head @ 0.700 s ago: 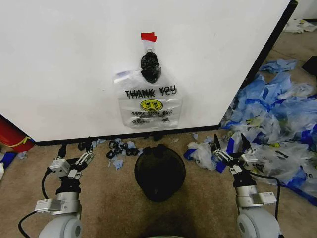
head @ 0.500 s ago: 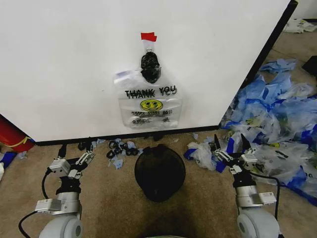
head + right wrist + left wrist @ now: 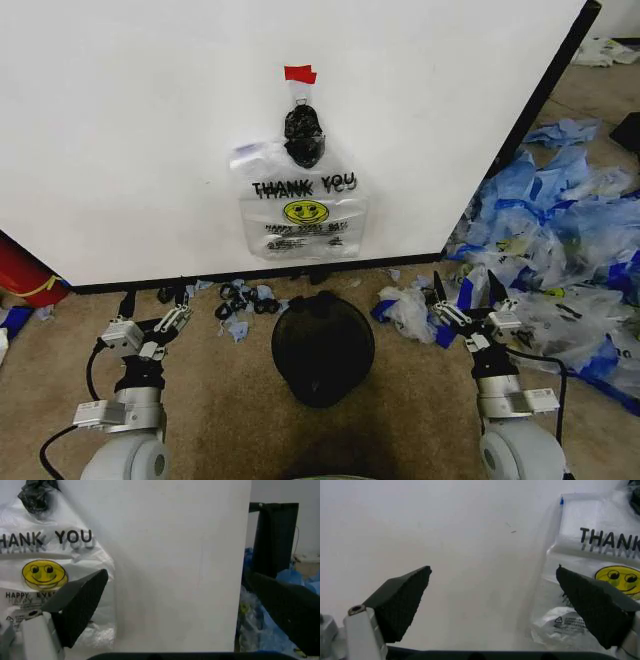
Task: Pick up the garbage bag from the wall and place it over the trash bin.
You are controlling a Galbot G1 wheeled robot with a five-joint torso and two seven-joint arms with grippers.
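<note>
Your left gripper [image 3: 150,308] wide open and empty, right gripper [image 3: 466,291] likewise, garbage bag [image 3: 303,212] on the wall [image 3: 130,130] ahead between them, trash bin [image 3: 322,347] lower between them.

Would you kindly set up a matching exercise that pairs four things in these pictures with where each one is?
Things:
1. garbage bag
2. trash bin
3. red tape piece
4. heap of blue-and-clear bags

Places:
A. on the floor to the robot's right, past the wall's edge
B. stuck high on the wall, above the bag
C. on the floor between the left gripper and right gripper, both with open fingers
D. hanging flat against the wall

Pairs: 1-D, 2-C, 3-B, 4-A
</note>
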